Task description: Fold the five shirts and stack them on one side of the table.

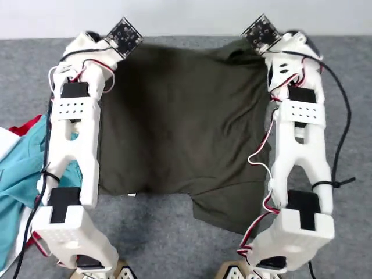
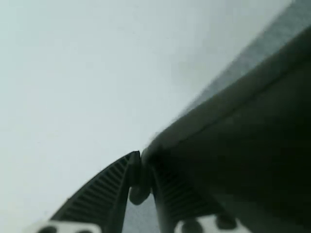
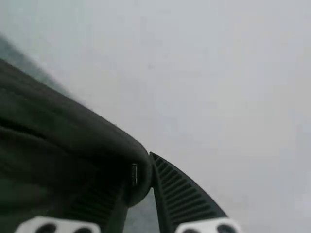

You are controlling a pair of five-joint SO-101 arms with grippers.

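Note:
A dark olive shirt [image 1: 180, 128] lies spread between the two arms on the grey table [image 1: 157, 238], with a sleeve or flap sticking out at its near right side. Both arms stretch to the shirt's far edge. My left gripper [image 2: 141, 180] is shut on a fold of the olive shirt [image 2: 228, 145] at its far left corner. At the far right corner my right gripper [image 3: 142, 182] is shut on a rolled edge of the same shirt [image 3: 63, 141]. In the high view the wrist cameras cover both sets of fingers.
A teal shirt [image 1: 23, 171] lies bunched at the table's left edge beside the left arm, with red cloth [image 1: 26, 125] and white cloth [image 1: 6, 142] next to it. Bare grey table shows in front of the olive shirt. A pale wall runs behind the far edge.

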